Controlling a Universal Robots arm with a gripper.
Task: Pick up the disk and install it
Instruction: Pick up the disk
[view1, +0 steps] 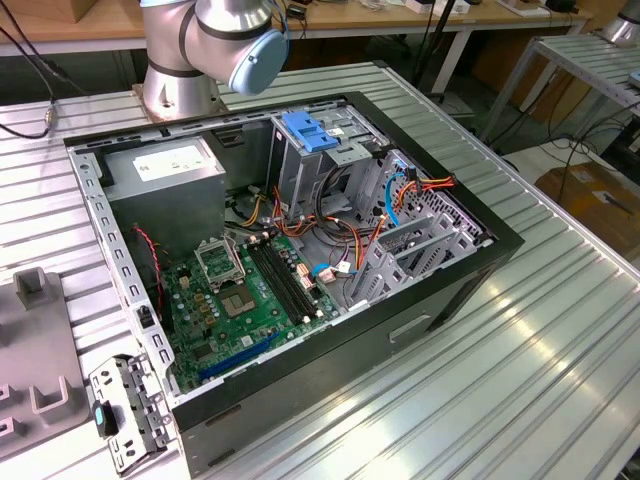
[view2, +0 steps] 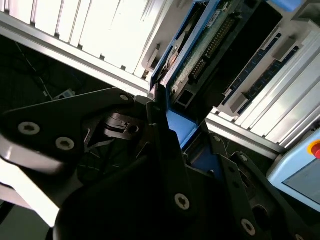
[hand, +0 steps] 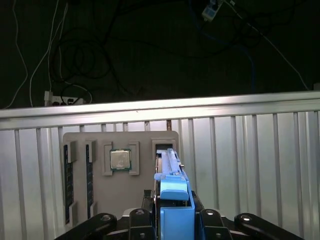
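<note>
Disk (hand: 174, 200) cut by picture edge

The desk (view1: 540, 330) is ribbed bare metal, bright and glossy. The computer case (view1: 503, 240) has a matt black shell and dull grey sheet-metal walls inside. Its motherboard (view1: 230, 300) is glossy green. The disk (hand: 175, 205) carries smooth blue plastic rails. The parts tray (hand: 145, 165) is matt grey plastic.

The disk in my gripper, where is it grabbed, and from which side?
The disk is held on edge in my gripper above the grey tray, blue rail up, so that thin top edge is exposed. Probably clamped across its two flat faces near the top, coming straight down from above.
</note>
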